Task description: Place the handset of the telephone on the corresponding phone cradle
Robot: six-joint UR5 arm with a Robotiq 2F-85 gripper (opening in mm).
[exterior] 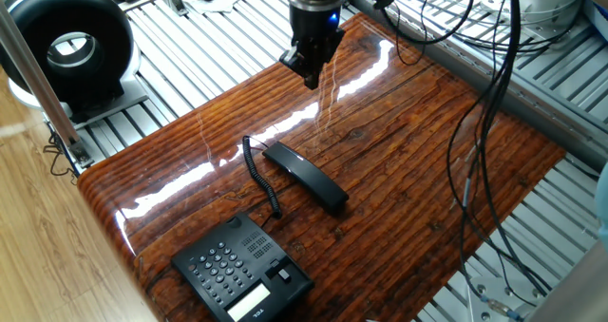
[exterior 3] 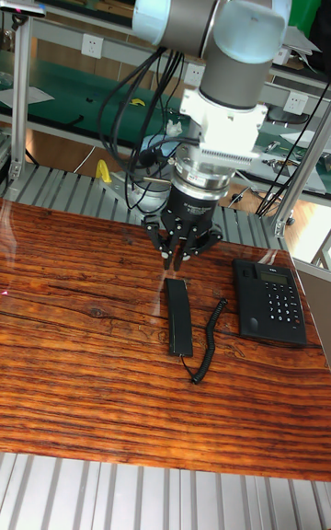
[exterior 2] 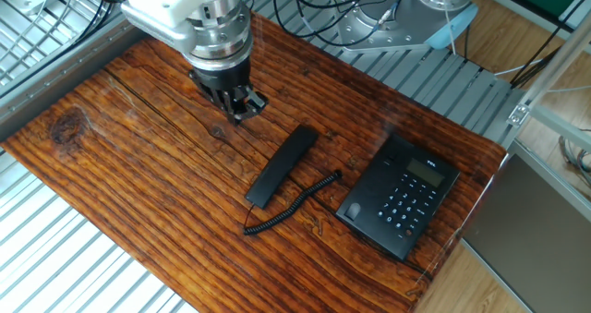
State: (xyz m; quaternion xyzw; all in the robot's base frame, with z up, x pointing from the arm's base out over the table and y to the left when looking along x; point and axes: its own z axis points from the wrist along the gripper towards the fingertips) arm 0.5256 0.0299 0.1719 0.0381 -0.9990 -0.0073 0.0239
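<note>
We are hovering our gripper (exterior 3: 180,259), fingers slightly open and empty, above the far end of the handset (exterior 3: 179,316), lining up a grasp. The handset is lying flat on the table (exterior 3: 74,337), left of the telephone (exterior 3: 269,302).

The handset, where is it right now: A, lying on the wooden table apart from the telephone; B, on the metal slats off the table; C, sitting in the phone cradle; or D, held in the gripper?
A: the handset lies flat on the wooden table, apart from the telephone and joined to it only by its coiled cord, while the gripper hangs empty above the wood beyond the handset's far end.
</note>
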